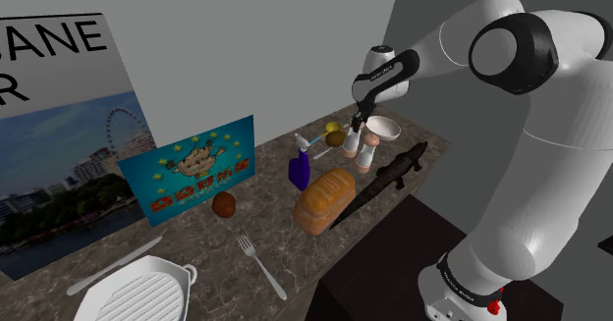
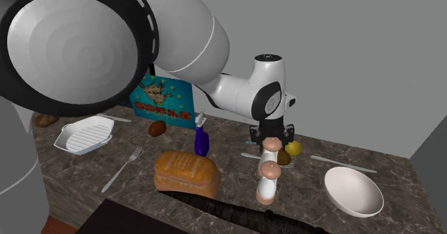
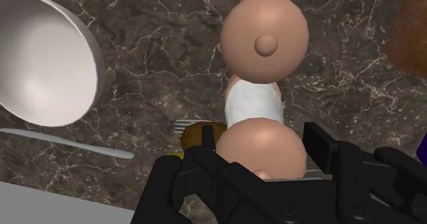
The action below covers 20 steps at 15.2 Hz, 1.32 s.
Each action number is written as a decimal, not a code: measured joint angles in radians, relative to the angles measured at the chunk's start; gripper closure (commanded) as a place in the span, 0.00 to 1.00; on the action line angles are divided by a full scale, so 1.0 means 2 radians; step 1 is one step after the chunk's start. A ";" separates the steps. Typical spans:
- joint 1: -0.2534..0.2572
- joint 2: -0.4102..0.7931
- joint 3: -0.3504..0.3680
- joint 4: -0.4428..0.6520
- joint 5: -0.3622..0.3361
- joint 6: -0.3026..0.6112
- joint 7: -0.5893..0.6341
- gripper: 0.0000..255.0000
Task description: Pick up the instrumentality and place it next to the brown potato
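Observation:
Two shakers with tan domed tops and white bodies stand side by side on the dark marble counter (image 1: 187,240). My gripper (image 3: 261,144) hovers right over one shaker (image 3: 261,151), its black fingers (image 3: 205,147) open and flanking the domed top, close to its sides. The other shaker (image 3: 263,41) stands just beyond it. In the second exterior view my gripper (image 2: 271,137) sits over the farther shaker (image 2: 271,152), and the other shaker (image 2: 267,184) is in front. The brown potato (image 1: 224,204) (image 2: 157,128) lies well away, in front of a blue picture box (image 1: 192,172).
A white bowl (image 3: 41,58) (image 2: 352,191) and a knife (image 3: 68,144) lie beside the shakers. A small brown fruit (image 2: 284,157) and a yellow one (image 2: 293,148) sit behind them. A bread loaf (image 1: 324,199), blue bottle (image 1: 301,167), long black object (image 1: 393,172), fork (image 1: 261,265) and grill pan (image 1: 133,294) share the counter.

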 measured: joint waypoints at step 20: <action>0.006 -0.076 -0.005 0.045 -0.013 -0.120 -0.004 1.00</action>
